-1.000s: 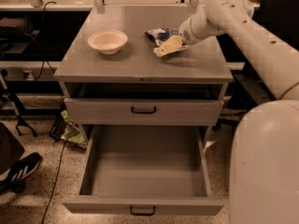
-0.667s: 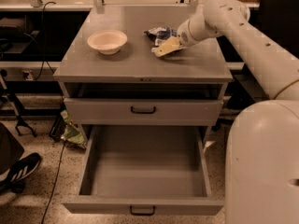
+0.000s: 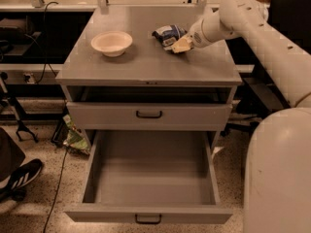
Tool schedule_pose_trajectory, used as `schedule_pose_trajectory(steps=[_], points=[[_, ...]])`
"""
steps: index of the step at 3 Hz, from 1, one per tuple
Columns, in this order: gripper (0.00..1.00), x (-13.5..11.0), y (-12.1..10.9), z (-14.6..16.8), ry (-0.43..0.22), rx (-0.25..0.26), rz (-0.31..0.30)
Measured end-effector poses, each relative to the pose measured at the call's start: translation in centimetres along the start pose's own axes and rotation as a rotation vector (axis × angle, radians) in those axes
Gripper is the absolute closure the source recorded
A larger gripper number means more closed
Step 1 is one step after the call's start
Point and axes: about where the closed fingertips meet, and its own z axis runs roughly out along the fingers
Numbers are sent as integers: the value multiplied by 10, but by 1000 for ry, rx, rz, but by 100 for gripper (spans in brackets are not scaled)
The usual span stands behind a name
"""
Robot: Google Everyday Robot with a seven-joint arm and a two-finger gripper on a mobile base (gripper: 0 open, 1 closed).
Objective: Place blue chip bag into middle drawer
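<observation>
The blue chip bag [image 3: 166,33] lies crumpled on the grey cabinet top [image 3: 146,62], right of centre toward the back. My gripper [image 3: 181,44] comes in from the right on the white arm [image 3: 228,18] and sits low at the bag's right front edge, touching or almost touching it. The middle drawer [image 3: 92,178] is pulled far out below, a deep grey tray with nothing in it and a black loop handle [image 3: 147,219] on its front.
A cream bowl [image 3: 112,42] stands on the left of the cabinet top. The upper drawer front [image 3: 194,116] with a like handle is slightly ajar. A green bag [image 3: 73,137] lies on the floor at the left. A shoe [image 3: 22,174] is at the lower left. My white body [image 3: 279,174] fills the right.
The gripper has barely moved and stays at the bag's right edge. The bag has shifted slightly; the bowl and drawers have not moved.
</observation>
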Motion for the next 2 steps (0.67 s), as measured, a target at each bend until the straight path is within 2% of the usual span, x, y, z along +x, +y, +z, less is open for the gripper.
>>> schedule_pose_trajectory(steps=[1,2], points=[[85,-3,0,-21,-22,2,-20],[100,-6,8,-62,-36,-18,-70]])
